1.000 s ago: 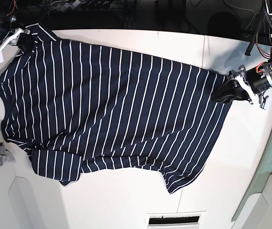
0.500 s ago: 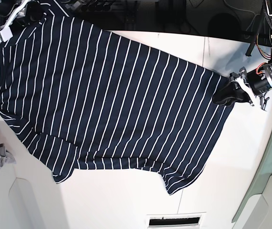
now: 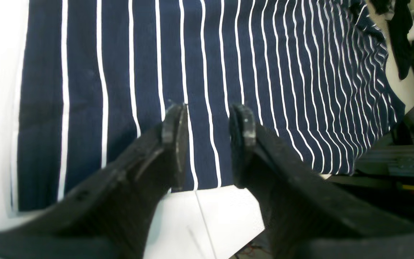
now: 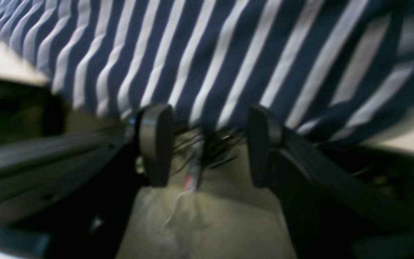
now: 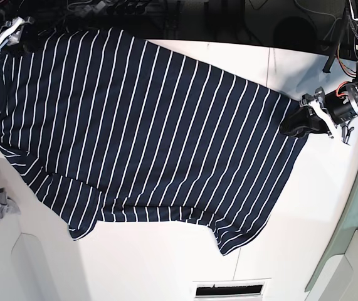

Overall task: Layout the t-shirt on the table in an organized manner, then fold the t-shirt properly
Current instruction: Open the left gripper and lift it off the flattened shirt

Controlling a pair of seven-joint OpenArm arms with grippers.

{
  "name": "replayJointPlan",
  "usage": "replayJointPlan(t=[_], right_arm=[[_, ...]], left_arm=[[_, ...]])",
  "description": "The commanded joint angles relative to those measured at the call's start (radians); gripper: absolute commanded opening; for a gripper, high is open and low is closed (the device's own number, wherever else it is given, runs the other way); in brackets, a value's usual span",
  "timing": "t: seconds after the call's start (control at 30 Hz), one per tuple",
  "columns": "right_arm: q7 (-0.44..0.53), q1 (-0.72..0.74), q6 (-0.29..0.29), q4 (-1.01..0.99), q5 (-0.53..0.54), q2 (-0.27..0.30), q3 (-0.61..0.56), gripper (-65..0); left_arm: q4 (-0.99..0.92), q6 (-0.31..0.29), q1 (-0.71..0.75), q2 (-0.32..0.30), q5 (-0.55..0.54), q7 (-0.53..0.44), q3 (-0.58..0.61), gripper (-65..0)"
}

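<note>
Across the table (image 5: 329,207) the t-shirt (image 5: 147,138) lies spread; left gripper (image 3: 207,144) hovers part open near its hem, right gripper (image 4: 207,144) spread apart, empty.

Even, bright light fills the base view, and the white table (image 5: 166,263) is nearly washed out with only faint shadows. The left wrist view is sharp mid-frame, glaring white at its left edge. The right wrist view is smeared with blur, the shirt's (image 4: 228,54) stripes soft.
</note>
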Motion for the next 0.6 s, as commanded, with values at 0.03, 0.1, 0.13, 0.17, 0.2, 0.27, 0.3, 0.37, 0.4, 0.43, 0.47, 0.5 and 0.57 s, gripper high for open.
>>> replayJointPlan(t=[0.03,0.1,0.13,0.17,0.2,0.27,0.3,0.37,0.4,0.43,0.47,0.5,0.57], right_arm=[[0.035,0.039,-0.034,-0.009,-0.049,0.014,0.011,-43.5],[0.046,0.085,-0.061,-0.047,-0.082,0.014,0.009,-52.0],[0.046,0.107,-0.07,-0.07,-0.092,0.014,0.009,-53.9],[0.046,0.13,-0.072,-0.093,-0.099,0.014,0.009,-54.2],[0.047,0.152,-0.072,-0.116,-0.111,0.014,0.009,-54.2],[0.062,0.19,-0.072,-0.154,-0.146,0.014,0.009,-58.4],[0.077,0.206,-0.072,-0.171,-0.169,0.014,0.009,-63.6],[0.095,0.241,-0.072,-0.201,-0.241,0.014,0.01,-65.0],[0.094,0.255,-0.072,-0.211,-0.276,0.014,0.01,-65.0],[0.094,0.268,-0.072,-0.217,-0.307,0.014,0.01,-65.0],[0.093,0.278,-0.072,-0.22,-0.333,0.014,0.01,-65.0],[0.093,0.282,-0.072,-0.22,-0.349,0.014,0.01,-65.0],[0.095,0.285,-0.076,-0.22,-0.349,0.014,0.01,-65.0]], left_arm=[[0.015,-0.012,-0.009,-0.017,-0.021,-0.02,-0.007,-42.8],[0.015,-0.012,-0.009,-0.017,-0.021,-0.02,-0.007,-42.8],[0.015,-0.012,-0.009,-0.017,-0.021,-0.023,-0.007,-42.8],[0.015,-0.012,-0.009,-0.017,-0.021,-0.029,-0.007,-43.0],[0.015,-0.012,-0.009,-0.017,-0.021,-0.039,-0.007,-44.2],[0.014,-0.012,-0.01,-0.016,-0.02,-0.063,-0.007,-50.9],[0.014,-0.012,-0.012,-0.016,-0.016,-0.073,-0.003,-55.6],[0.014,-0.012,-0.019,-0.016,0.033,-0.111,0.014,-64.8],[0.013,-0.012,-0.026,-0.016,0.08,-0.138,0.029,-65.0],[0.011,-0.012,-0.035,-0.016,0.131,-0.165,0.047,-65.0],[0.006,-0.012,-0.045,-0.016,0.183,-0.192,0.068,-65.0],[-0.005,0.004,-0.06,-0.016,0.233,-0.215,0.091,-65.0],[-0.048,0.049,-0.098,-0.017,0.309,-0.253,0.139,-65.0]])
